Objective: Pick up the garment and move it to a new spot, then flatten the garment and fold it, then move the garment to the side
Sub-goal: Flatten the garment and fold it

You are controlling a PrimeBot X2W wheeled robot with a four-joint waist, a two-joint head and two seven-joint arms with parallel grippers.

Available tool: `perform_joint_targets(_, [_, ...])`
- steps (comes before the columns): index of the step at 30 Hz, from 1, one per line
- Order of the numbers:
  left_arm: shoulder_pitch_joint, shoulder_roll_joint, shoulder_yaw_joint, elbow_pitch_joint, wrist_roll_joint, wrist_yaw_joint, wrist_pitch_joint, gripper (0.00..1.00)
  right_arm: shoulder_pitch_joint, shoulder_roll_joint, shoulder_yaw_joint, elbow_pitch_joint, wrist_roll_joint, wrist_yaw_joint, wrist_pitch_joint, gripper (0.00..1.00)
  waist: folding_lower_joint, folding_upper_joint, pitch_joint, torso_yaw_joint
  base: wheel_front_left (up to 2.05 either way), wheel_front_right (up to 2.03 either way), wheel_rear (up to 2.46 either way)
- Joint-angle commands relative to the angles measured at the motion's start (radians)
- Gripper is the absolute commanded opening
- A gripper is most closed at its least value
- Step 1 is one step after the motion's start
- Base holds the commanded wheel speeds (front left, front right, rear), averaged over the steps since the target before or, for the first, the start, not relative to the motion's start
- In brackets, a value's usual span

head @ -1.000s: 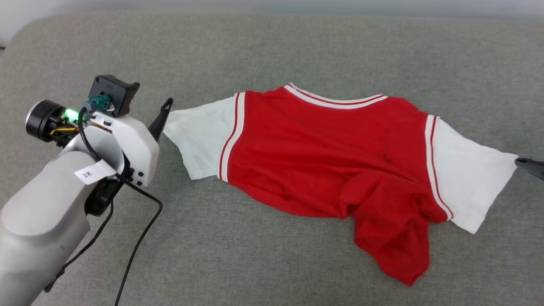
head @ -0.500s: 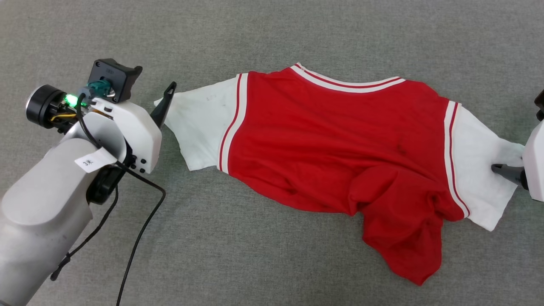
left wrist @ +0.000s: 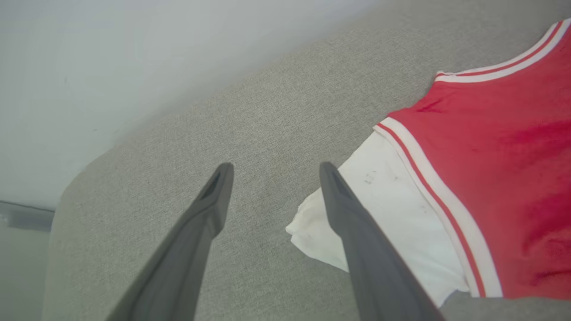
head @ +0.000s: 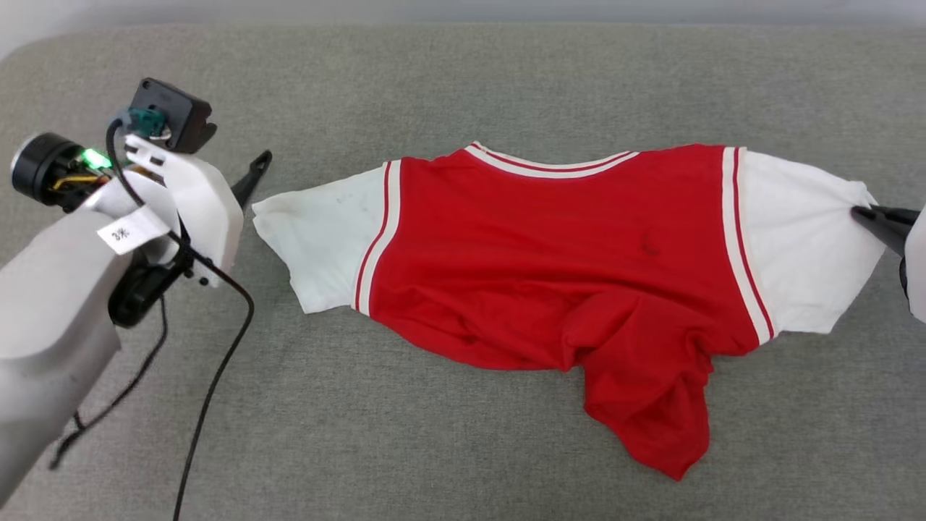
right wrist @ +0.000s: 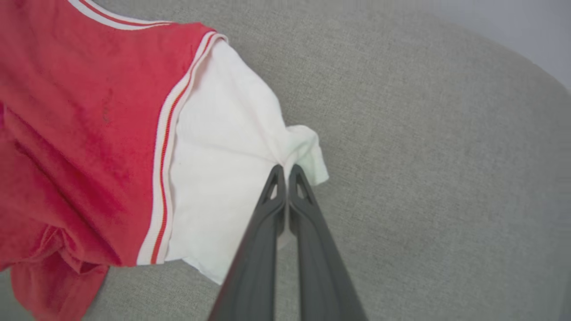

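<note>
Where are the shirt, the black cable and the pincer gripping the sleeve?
shirt [head: 550, 260]: head view, red middle panel.
cable [head: 217, 383]: head view, its lower stretch.
right gripper [right wrist: 285, 168]: right wrist view, between fingertips pinching the sleeve.

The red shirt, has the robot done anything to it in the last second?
Yes. The right gripper came in and shut its jaws on the edge of a white sleeve of the garment, tugging that side straighter. The left gripper stays open beside the other sleeve, holding nothing; the red hem is still rumpled.

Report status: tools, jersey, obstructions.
Right tool shut on jersey sleeve. Left tool open by other sleeve. Jersey hem bunched. Nothing in the way.
</note>
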Motion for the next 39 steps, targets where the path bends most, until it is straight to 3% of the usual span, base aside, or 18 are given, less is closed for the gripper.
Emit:
perform_joint_targets(1, [-0.032, 0.011, -0.012, 0.0, 0.01, -0.012, 0.033, 1.0, 0.012, -0.019, 0.004, -0.018, 0.005, -0.001, -0.015, 0.0, 0.0, 0.0, -0.012, -0.014, 0.0, 0.0, 0.0])
perform_joint_targets(8, [-0.113, 0.017, -0.023, 0.002, -0.074, -0.075, 0.243, 1.0, 0.036, -0.054, -0.003, -0.109, 0.001, -0.001, -0.048, 0.0, 0.0, 0.0, 0.008, -0.043, 0.0, 0.0, 0.0])
perform_joint_targets(17, [-0.199, 0.032, -0.059, 0.04, -0.199, -0.11, 0.567, 1.0, 0.005, -0.02, 0.0, -0.168, -0.017, -0.001, -0.037, 0.0, 0.0, 0.0, 0.079, -0.089, 0.0, 0.0, 0.0])
perform_joint_targets(24, [-0.209, 0.043, -0.095, 0.085, -0.193, -0.115, 0.635, 1.0, -0.024, -0.006, 0.002, -0.185, -0.027, -0.001, -0.032, 0.0, 0.0, 0.0, 0.132, -0.113, 0.0, 0.0, 0.0])
perform_joint_targets(32, [-0.121, 0.005, -0.117, 0.174, -0.241, -0.116, 0.647, 1.0, -0.042, -0.002, 0.011, -0.188, -0.028, -0.001, -0.036, 0.0, 0.0, 0.0, 0.161, -0.122, 0.0, 0.0, 0.0])
perform_joint_targets(33, [-0.113, -0.002, -0.124, 0.176, -0.246, -0.117, 0.647, 0.08, -0.044, -0.002, 0.012, -0.186, -0.027, -0.001, -0.036, 0.0, 0.0, 0.0, 0.16, -0.12, 0.0, 0.0, 0.0])
perform_joint_targets(34, [-0.105, -0.009, -0.128, 0.178, -0.253, -0.119, 0.646, 0.0, -0.045, -0.002, 0.013, -0.182, -0.027, -0.001, -0.037, 0.0, 0.0, 0.0, 0.158, -0.118, 0.0, 0.0, 0.0])
perform_joint_targets(39, [-0.101, -0.022, -0.14, 0.182, -0.256, -0.121, 0.621, 0.0, -0.052, 0.006, 0.023, -0.167, -0.022, -0.001, -0.04, 0.0, 0.0, 0.0, 0.134, -0.107, 0.0, 0.0, 0.0])
